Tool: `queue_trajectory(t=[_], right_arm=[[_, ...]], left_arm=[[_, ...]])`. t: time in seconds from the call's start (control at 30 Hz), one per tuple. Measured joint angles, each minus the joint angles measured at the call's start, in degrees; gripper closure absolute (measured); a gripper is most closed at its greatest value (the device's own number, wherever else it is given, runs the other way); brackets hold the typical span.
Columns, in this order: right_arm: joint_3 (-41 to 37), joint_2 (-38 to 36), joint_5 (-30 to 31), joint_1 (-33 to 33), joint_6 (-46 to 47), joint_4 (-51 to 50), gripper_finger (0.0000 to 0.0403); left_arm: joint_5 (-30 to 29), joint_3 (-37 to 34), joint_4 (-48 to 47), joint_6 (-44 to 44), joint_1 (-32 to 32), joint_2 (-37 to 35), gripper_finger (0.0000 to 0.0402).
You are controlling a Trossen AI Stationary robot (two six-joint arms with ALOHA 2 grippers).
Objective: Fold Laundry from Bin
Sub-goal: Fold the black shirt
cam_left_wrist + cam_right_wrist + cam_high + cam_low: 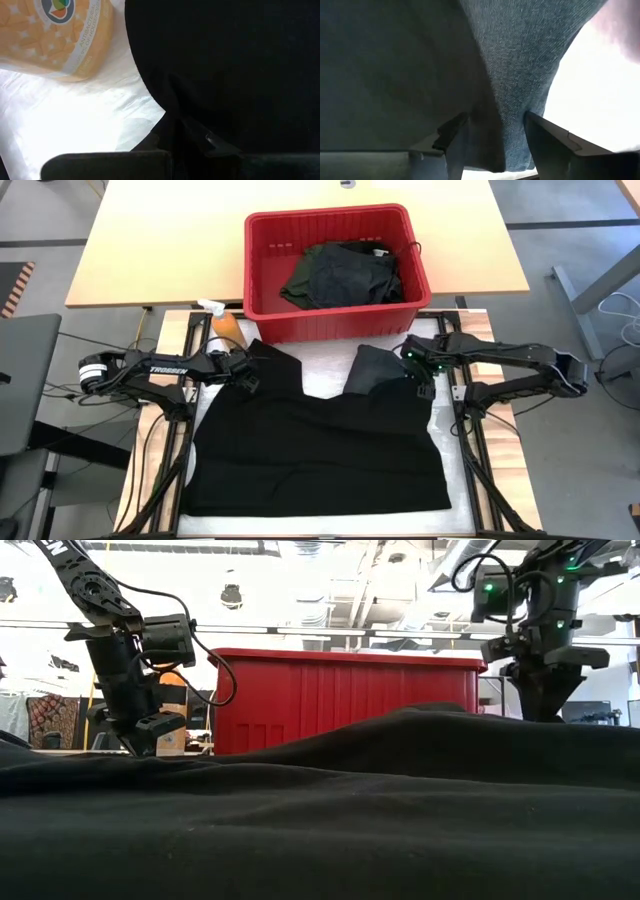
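While both arms reach in low from the sides, the biggest thing between them is the black shirt, spread flat across the white-covered table and filling most of it. Its far corners lie right under the two pincers; the rest of the cloth stretches away from them toward the near edge.

Just beyond both pincers stands the red bin, with a heap of dark garments still inside it, well apart from either set of fingers.

Stretched out nearly level from the left side, the left arm has its wrist bent down so that the left gripper meets the shirt's far left corner. It is closed tight, and the left wrist view shows black cloth bunched right at its fingers, so it appears to be pinching that edge. An orange spray bottle stands just beside it, between it and the bin.

Folded at the elbow, the right arm comes in from the right side, with the right gripper pointing down at the far right corner. Its fingers stand fairly wide, one on each side of a raised fold of the cloth; whether they actually press it I cannot tell.
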Motion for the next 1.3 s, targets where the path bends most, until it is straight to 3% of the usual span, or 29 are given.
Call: queue_trajectory(t=[0.67, 0.8, 1.03, 1.3], right_arm=[[0.23, 3.65, 3.31, -2.45, 1.68, -6.3, 0.0377], [2.23, 3.23, 2.75, -2.45, 2.48, -9.58, 0.0392], [6.68, -2.1, 1.69, -2.24, 3.09, -13.35, 0.0385], [9.66, -8.63, 0.72, -2.44, 5.76, -19.35, 0.0388]], left_arm=[[0.2, 0.02, -0.55, -0.11, -0.02, 0.0, 0.0401], [1.15, -0.04, -1.44, -0.13, -0.09, -1.36, 0.0401], [5.71, 2.03, -6.06, -0.14, -2.68, -11.33, 0.0401], [7.24, 3.15, -7.21, 0.44, -6.1, -31.13, 0.0401]])
